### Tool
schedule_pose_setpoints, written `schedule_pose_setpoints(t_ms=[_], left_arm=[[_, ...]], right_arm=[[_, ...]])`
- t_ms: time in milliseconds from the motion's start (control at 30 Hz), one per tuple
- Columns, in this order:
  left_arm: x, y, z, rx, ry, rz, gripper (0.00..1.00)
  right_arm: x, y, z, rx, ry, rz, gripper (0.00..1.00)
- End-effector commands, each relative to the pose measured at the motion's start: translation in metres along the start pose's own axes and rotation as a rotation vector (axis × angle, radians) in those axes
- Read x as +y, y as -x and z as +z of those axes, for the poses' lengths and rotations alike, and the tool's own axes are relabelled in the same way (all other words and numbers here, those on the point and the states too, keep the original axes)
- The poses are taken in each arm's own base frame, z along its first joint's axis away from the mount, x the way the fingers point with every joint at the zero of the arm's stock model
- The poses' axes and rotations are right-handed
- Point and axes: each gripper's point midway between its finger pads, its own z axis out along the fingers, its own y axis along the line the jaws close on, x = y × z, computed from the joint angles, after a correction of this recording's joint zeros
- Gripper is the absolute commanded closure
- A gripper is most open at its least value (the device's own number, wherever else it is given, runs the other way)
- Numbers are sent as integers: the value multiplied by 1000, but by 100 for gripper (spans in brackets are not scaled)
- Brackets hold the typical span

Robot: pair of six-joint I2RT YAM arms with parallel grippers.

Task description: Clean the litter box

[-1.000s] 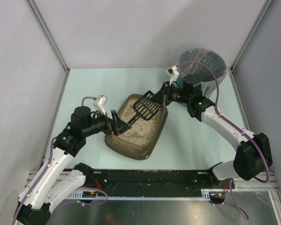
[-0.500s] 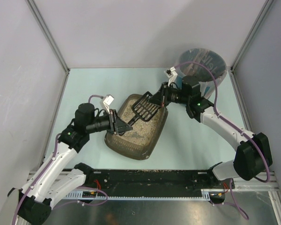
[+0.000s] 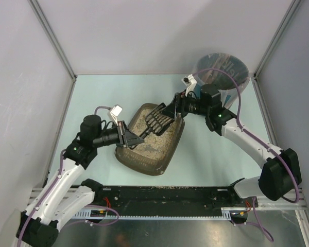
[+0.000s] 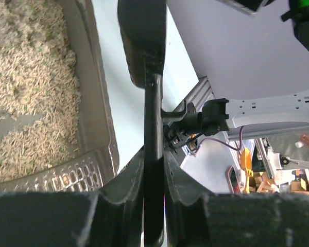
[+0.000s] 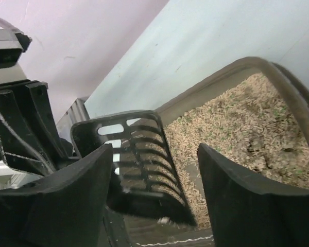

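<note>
Litter box (image 3: 141,163) scooping is just starting: left pincer (image 3: 133,138) is clamping the scoop (image 3: 157,119) by its handle, right pincer (image 3: 171,110) is standing apart at the blade, probably needing to back off next.

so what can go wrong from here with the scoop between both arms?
1. The left gripper pinches only the thin handle of the scoop; the head could twist or sag into the litter box.
2. The open right gripper flanks the scoop head; retreating crooked could snag it.
</note>
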Motion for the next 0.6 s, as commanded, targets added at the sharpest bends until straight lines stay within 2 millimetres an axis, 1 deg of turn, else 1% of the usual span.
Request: schedule_pose_setpoints(t_ms=[0, 33, 67, 100, 133, 200, 233, 267, 300, 333, 400, 433, 567], left_arm=[[8, 8, -6, -73, 21, -75, 100], [12, 6, -6, -78, 32, -101, 100], [18, 8, -7, -94, 51, -162, 100], [23, 7, -7, -101, 66, -199, 100], [34, 0, -6, -95, 89, -248, 100], [46, -6, -3, -87, 129, -326, 100], [52, -8, -2, -91, 159, -362, 100], [54, -8, -2, -96, 172, -404, 100], [57, -9, -1, -98, 183, -421, 100], [64, -9, -2, -111, 223, -443, 100], [72, -9, -4, -123, 280, -478, 100], [79, -15, -5, -112, 323, -513, 100], [97, -19, -8, -156, 426, -619, 100]], right_arm=[[21, 37, -25, -132, -32, -107, 25], [23, 42, -29, -152, -41, -114, 22], [22, 48, -33, -178, -67, -120, 19], [28, 56, -42, -211, -77, -138, 19], [27, 62, -47, -240, -107, -144, 18], [35, 72, -61, -288, -129, -164, 18], [34, 78, -67, -316, -157, -166, 19], [35, 81, -72, -330, -170, -168, 19], [40, 86, -81, -355, -173, -180, 19], [40, 90, -86, -376, -193, -181, 19], [42, 93, -92, -396, -210, -182, 20], [41, 92, -98, -397, -229, -178, 20], [36, 91, -109, -411, -287, -155, 20]])
